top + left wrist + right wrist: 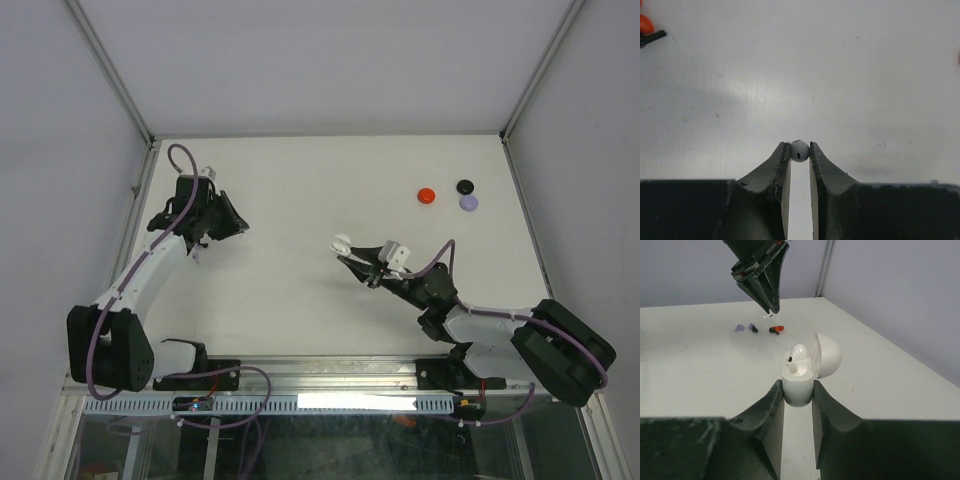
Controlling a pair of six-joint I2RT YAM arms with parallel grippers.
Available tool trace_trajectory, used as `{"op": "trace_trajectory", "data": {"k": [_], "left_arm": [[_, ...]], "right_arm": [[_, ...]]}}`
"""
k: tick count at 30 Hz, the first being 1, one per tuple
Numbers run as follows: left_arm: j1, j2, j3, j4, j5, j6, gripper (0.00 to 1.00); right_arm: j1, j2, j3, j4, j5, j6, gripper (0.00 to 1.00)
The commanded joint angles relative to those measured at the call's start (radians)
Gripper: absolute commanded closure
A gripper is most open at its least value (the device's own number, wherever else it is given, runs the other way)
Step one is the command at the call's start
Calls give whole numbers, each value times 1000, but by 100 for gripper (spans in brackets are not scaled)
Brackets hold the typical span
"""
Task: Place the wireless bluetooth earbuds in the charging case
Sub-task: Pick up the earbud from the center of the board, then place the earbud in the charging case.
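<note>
My left gripper (799, 150) is shut on a white earbud (799, 150), pinching its round head at the fingertips. It hangs above the table at the left (243, 227). In the right wrist view the left gripper (771, 310) shows ahead with the earbud's white stem (767, 316) below its tips. My right gripper (798, 390) is shut on the white charging case (799, 385), near mid-table (343, 244). The case's lid (827, 355) is open to the right. One white earbud (798, 351) sits in the case. The other socket looks empty.
Red (427, 195), black (465, 186) and lavender (468, 202) round pieces lie at the back right of the table. Small lavender (739, 328), black (754, 329) and red (776, 329) pieces lie beyond the case. Grey walls enclose the table (300, 180).
</note>
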Motion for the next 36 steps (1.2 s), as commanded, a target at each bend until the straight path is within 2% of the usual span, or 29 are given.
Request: {"op": "trace_trajectory", "data": {"k": [1, 9, 18, 22, 36], "left_arm": [[-34, -145, -58, 195, 131, -134, 100], [-158, -306, -145, 386, 152, -299, 100], [-278, -394, -241, 638, 174, -425, 100], [-333, -409, -267, 736, 173, -475, 100], [-488, -346, -291, 961, 140, -492, 100]], "right_arm": [[14, 17, 77, 54, -22, -8, 100], [37, 81, 142, 95, -9, -19, 100], [50, 114, 178, 123, 49, -42, 100], [52, 148, 188, 165, 68, -44, 100], [60, 216, 198, 290, 140, 16, 100]]}}
